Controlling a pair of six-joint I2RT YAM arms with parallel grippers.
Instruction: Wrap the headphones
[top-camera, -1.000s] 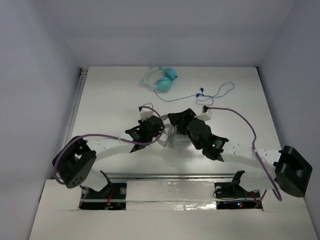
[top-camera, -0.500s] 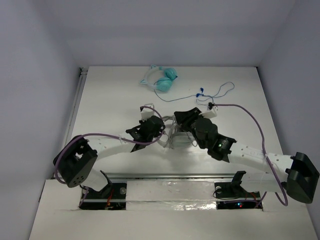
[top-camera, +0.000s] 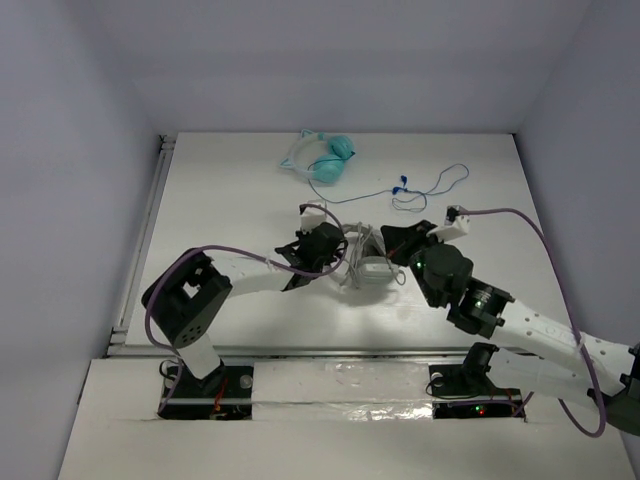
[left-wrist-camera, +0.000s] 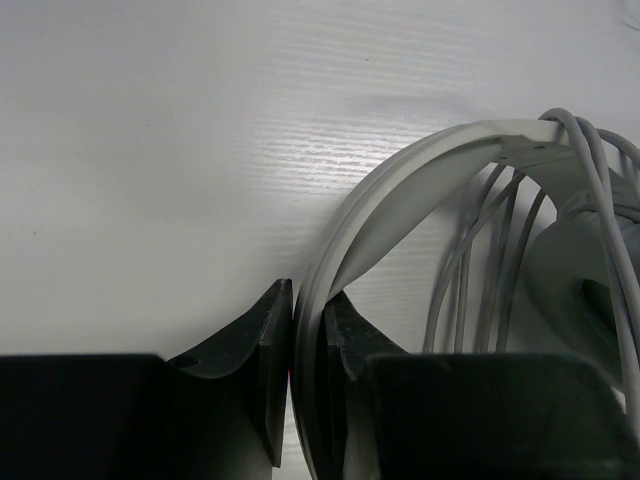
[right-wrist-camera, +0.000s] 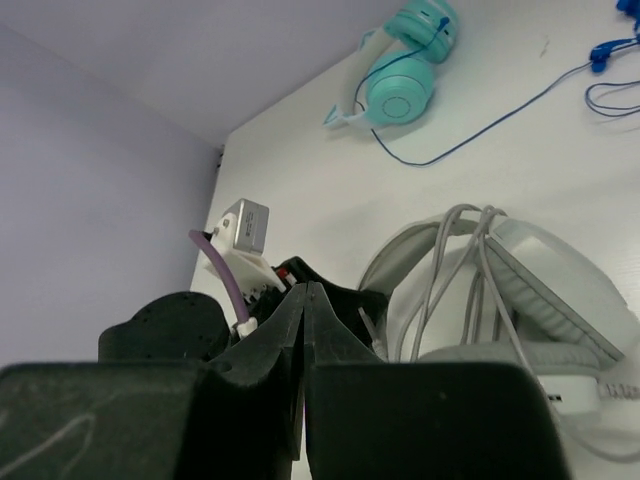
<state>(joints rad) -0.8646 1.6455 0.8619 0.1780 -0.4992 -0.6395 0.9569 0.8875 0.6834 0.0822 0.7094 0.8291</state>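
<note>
The white headphones (top-camera: 366, 262) lie at the table's middle between my two arms, their pale cable (right-wrist-camera: 462, 262) looped several times across the headband (left-wrist-camera: 410, 175) and the ear cups (right-wrist-camera: 545, 280). My left gripper (left-wrist-camera: 308, 305) is shut on the headband's edge, one finger on each side of the thin band; from above the left gripper (top-camera: 341, 254) sits at the headphones' left side. My right gripper (right-wrist-camera: 305, 292) is shut with nothing between its fingers. In the top view the right gripper (top-camera: 394, 238) stands just right of the headphones, apart from the cable.
Teal cat-ear headphones (top-camera: 330, 160) lie at the back of the table, and blue-wired earbuds (top-camera: 425, 188) trail to their right. A rail (top-camera: 145, 230) runs along the table's left edge. Grey walls enclose the back and sides.
My right gripper has gone from open to shut and its arm has swung rightward. The left arm has stretched right, carrying the headphones slightly right and back.
</note>
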